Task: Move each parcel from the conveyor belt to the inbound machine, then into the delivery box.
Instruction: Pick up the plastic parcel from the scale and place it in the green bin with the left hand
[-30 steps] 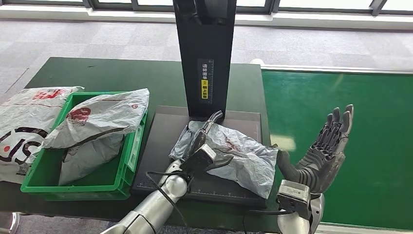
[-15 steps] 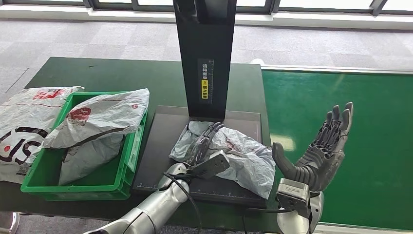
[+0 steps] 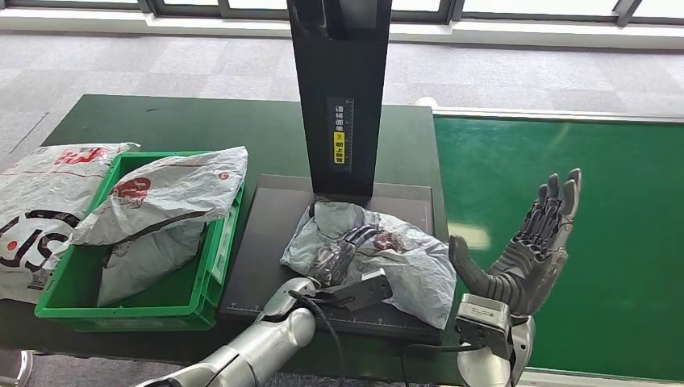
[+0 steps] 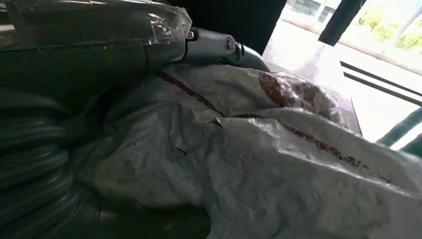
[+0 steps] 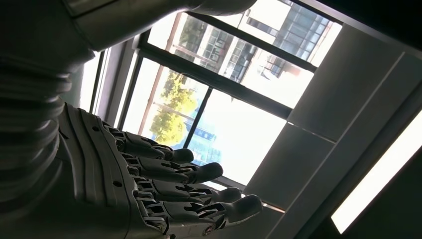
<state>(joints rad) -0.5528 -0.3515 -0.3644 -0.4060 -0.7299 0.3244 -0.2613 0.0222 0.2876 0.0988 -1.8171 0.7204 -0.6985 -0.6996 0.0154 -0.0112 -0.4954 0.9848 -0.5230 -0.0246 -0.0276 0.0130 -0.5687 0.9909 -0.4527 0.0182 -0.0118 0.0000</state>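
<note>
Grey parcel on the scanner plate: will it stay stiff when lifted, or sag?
The grey parcel will likely sag; its crumpled plastic skin drapes on the scanner plate. It probably feels light, lying flat and loose. The glossy film could slip under the left robot hand.

My left hand [image 3: 343,250] is lying palm-down with the fingers curled into the crinkly bag, silver forearm coming up from below. My right hand [image 3: 528,254] is just up in the air, palm open, fingers straight and spread, thumb sticking out sideways.
</note>
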